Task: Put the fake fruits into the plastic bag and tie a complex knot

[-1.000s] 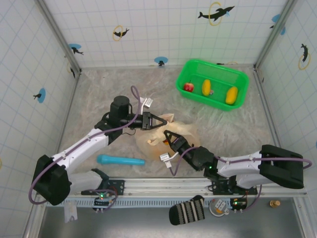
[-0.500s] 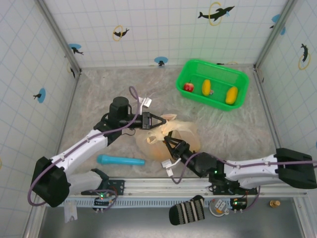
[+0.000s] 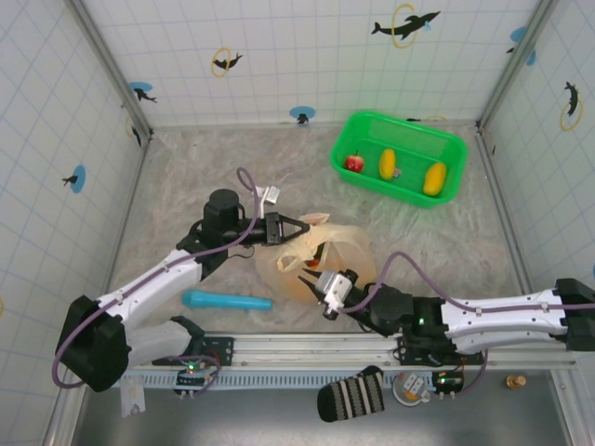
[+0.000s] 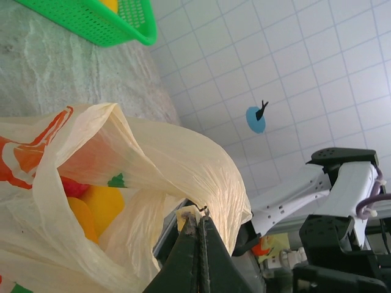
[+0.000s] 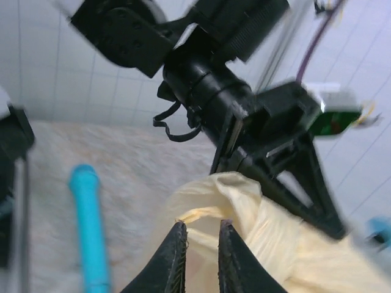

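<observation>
Moved: right gripper (image 3: 303, 276), to bag's (image 3: 351, 243) near edge.
Left gripper (image 4: 197, 220): pinching rim.
Right jaws: narrow, hold unclear.
Risk: film slips, fruits (image 4: 101, 204) spill.

Seen from the left wrist, the thin translucent cream-yellow plastic bag (image 4: 153, 159) runs off the left and bottom edges. Its film veils the glossy fake fruits (image 4: 101, 204) inside, which show as yellow, orange and red shapes whose kinds cannot be told. The green perforated plastic basket (image 4: 91, 24) is cut by the top edge. The right wrist picture is blurred in parts; there the blue cylindrical tube (image 5: 88, 226) leaves the bottom edge and the bag leaves the lower right corner.
</observation>
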You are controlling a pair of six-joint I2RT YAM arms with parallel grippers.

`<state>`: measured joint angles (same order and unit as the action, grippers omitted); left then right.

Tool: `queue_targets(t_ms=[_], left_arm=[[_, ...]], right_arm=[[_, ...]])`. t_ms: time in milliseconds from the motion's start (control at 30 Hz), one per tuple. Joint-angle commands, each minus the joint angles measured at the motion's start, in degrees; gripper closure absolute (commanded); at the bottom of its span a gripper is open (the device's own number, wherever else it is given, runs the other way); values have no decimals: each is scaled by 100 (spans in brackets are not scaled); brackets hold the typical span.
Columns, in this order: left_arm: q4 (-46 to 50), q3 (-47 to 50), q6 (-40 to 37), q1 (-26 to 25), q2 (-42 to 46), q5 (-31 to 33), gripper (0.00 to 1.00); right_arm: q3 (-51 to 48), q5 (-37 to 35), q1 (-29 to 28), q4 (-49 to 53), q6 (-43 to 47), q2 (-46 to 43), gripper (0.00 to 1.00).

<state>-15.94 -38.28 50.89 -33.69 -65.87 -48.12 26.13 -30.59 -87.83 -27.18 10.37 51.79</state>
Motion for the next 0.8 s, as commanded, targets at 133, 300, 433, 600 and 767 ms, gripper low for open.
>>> queue_targets(t_ms=[133,300,433,600,767], left_arm=[[-475,172,246,54,116,412,100],[-650,224,281,51,122,542,100],[-730,236,290,50,137,676,100],[-774,299,273,56,194,759,100],[-805,317,263,47,279,837,100]], right_arm=[[-258,1453,898,-171,-4501,194,68],[-720,1569,1176,-1241,-5615,455,50],[-613,1955,1349,-1771,-6034,862,49],[-366,2134,1347,-2304,-6150,1318,48],[-261,2057,1402,-2694,-6185,1566,43]])
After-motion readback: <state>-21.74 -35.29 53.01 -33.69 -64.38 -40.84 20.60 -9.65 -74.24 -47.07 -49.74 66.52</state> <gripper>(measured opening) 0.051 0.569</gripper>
